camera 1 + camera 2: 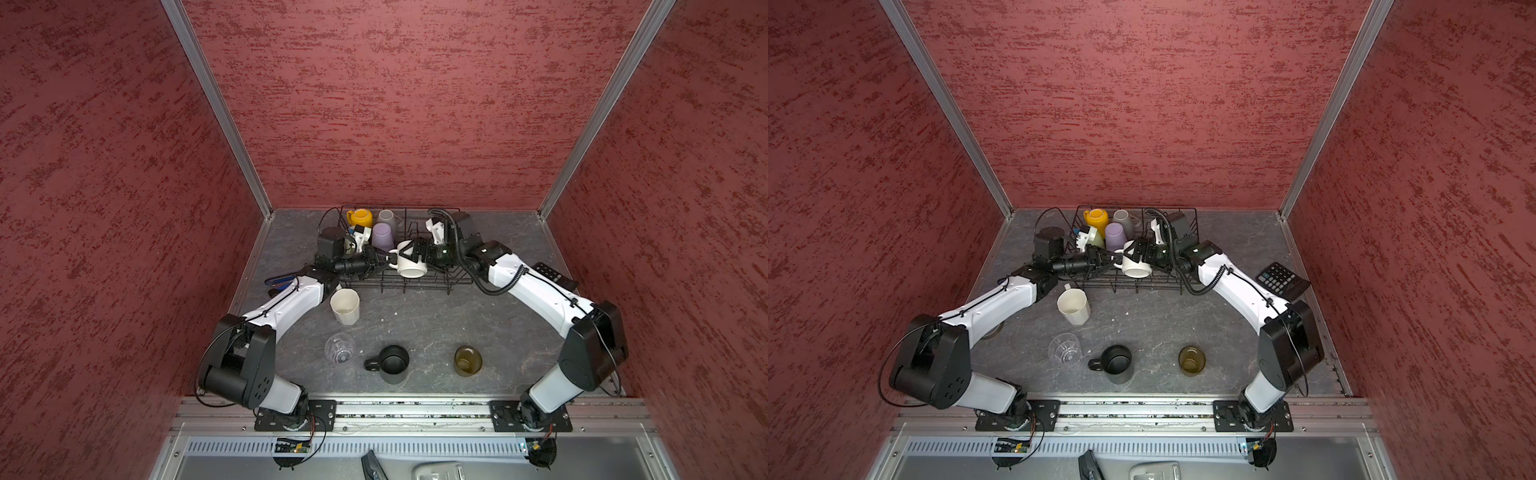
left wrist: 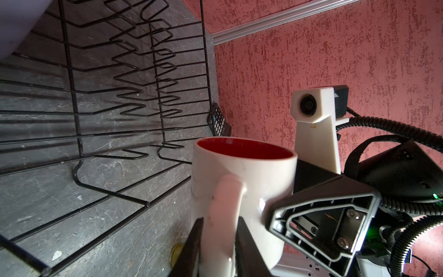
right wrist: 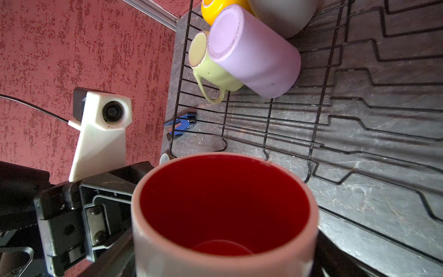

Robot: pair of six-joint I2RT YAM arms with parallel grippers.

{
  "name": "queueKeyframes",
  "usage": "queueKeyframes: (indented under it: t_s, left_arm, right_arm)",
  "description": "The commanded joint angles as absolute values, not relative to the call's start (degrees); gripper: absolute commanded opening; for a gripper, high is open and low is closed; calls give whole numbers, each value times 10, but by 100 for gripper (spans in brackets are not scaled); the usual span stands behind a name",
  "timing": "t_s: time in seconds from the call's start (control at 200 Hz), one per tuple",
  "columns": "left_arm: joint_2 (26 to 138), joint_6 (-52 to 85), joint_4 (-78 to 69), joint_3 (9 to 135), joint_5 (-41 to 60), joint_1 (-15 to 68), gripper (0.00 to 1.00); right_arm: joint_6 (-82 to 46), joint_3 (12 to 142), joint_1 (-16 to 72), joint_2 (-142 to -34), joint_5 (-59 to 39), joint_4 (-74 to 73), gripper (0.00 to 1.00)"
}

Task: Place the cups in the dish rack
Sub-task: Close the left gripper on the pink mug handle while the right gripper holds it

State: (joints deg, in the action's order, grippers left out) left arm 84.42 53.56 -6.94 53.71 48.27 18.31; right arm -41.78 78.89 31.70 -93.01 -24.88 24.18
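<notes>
Nearest us, our left arm (image 1: 286, 303) and right arm (image 1: 536, 291) rise from their bases, elbows bent outward, forearms reaching inward to the dish rack (image 1: 415, 284). Our left gripper (image 2: 218, 242) pinches the handle of the white red-inside mug (image 1: 411, 266) over the rack's near side. Our right gripper (image 1: 415, 251) seems clamped wide round its body. Beyond, the lilac tumbler (image 1: 383, 235) stands inverted.

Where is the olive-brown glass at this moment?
In both top views the olive-brown glass stands on the table at near right, right of the black mug, outside the dish rack.
</notes>
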Motion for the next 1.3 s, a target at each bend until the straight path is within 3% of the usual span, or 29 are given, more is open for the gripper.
queueKeyframes:
  t_s: [0.0,0.215,0.446,0.676,1.007,1.292]
  left_arm:
    - [853,542,-103,538,514,202,21]
    - [858,566,-127,538,516,209,0]
    - [846,630,-158,523,488,216,0]
    - [813,664,-166,495,434,218,0]
    - [792,739,-314,437,364,233,0]
    - [824,797,-443,407,294,263,0]
  right_arm:
    - [-424,791,323,-914,-273,182,29]
    - [-413,793,323,-919,-270,198,31]
    - [-393,805,323,-917,-234,223,42]
    - [-397,801,314,-897,-211,208,66]
    - [-496,723,304,-850,-199,94,98]
    - [-563,666,301,-815,-167,43,99]
